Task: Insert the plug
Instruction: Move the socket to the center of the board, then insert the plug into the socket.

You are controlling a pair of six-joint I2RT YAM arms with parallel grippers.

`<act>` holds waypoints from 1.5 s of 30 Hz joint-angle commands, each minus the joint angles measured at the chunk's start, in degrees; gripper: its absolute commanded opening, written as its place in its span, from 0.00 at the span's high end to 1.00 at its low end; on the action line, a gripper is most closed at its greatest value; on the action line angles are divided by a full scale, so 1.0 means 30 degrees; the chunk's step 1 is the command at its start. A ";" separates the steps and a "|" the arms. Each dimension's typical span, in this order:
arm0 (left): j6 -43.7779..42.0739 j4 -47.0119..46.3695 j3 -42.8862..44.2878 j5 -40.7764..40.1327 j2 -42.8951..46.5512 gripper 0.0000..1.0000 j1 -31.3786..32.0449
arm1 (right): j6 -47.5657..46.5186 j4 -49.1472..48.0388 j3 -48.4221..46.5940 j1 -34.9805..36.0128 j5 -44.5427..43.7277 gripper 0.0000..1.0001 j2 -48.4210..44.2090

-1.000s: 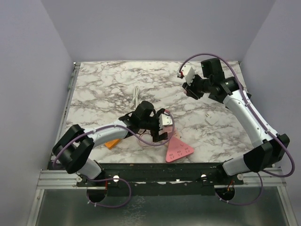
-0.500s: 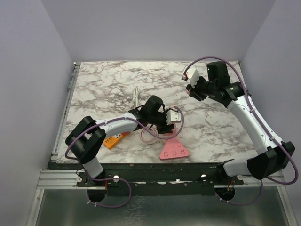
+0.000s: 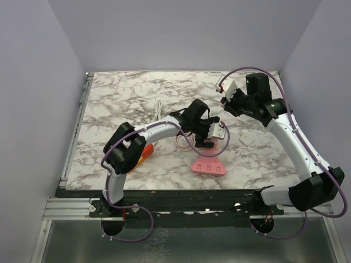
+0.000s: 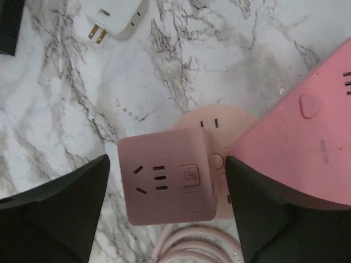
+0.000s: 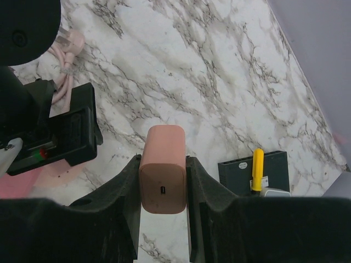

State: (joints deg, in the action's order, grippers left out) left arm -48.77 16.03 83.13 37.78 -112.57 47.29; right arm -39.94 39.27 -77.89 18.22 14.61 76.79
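Light: bright, even, diffuse, from overhead; lavender walls (image 3: 181, 33) flatly lit. Shadows: faint, soft-edged, close under the arms on the marble table (image 3: 120, 93). Top view: sharp throughout, table edges converging with perspective. Left wrist view: marble and pink cube socket (image 4: 164, 181) crisp; left gripper fingers (image 4: 55, 219) near-black, surface detail lost. Right wrist view: pink plug (image 5: 162, 170) in focus, evenly lit; right gripper pads (image 5: 123, 219) dark, underexposed along the bottom edge

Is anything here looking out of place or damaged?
Nothing looks damaged or spilled. Only the white adapter lies loose on its side, prongs showing, apart from the pink cube socket.
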 commanded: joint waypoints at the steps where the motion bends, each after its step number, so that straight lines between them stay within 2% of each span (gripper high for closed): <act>1: -0.3130 0.2347 0.0483 -0.0308 -0.0619 0.02 0.0130 | 0.0131 -0.0566 0.0234 -0.0228 -0.0004 0.99 -0.0635; 8: -0.1404 0.2453 -0.2265 -0.1117 0.3576 0.01 -0.0281 | -0.0222 0.1210 -0.1440 -0.0302 0.1467 0.99 -0.0005; 15: 0.5624 0.1745 -0.5844 -0.2166 1.0001 0.01 -0.2139 | -0.1635 0.6381 -0.4898 -0.0106 0.4451 0.99 0.2462; 20: 0.6396 0.0508 -0.9439 -0.4601 1.5152 0.01 -0.3289 | -0.2865 0.8858 -0.6538 0.1571 0.3730 0.99 0.4343; 24: 0.6443 0.0479 -1.1535 -0.6727 1.7668 0.01 -0.4403 | -0.2948 0.9997 -0.7543 0.2966 0.1175 1.00 0.6162; 27: 0.6334 0.0535 -1.2686 -0.8134 1.8511 0.01 -0.4943 | -0.3042 1.0698 -0.8370 0.3912 0.0964 0.99 0.7184; 30: 0.6355 0.0629 -1.3218 -0.8100 1.8628 0.01 -0.5292 | -0.2992 1.1058 -0.8469 0.4661 0.0102 0.99 0.7697; 45: 0.5623 -0.1003 -1.5295 -0.7966 1.9097 0.01 -0.5421 | -0.3963 1.0325 -0.4798 0.6020 -0.1518 0.99 0.6569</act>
State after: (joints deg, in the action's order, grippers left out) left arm -31.44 15.05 38.04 14.48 -56.75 31.44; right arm -49.71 70.13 -93.80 35.73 12.29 99.13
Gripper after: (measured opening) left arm 0.989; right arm 0.330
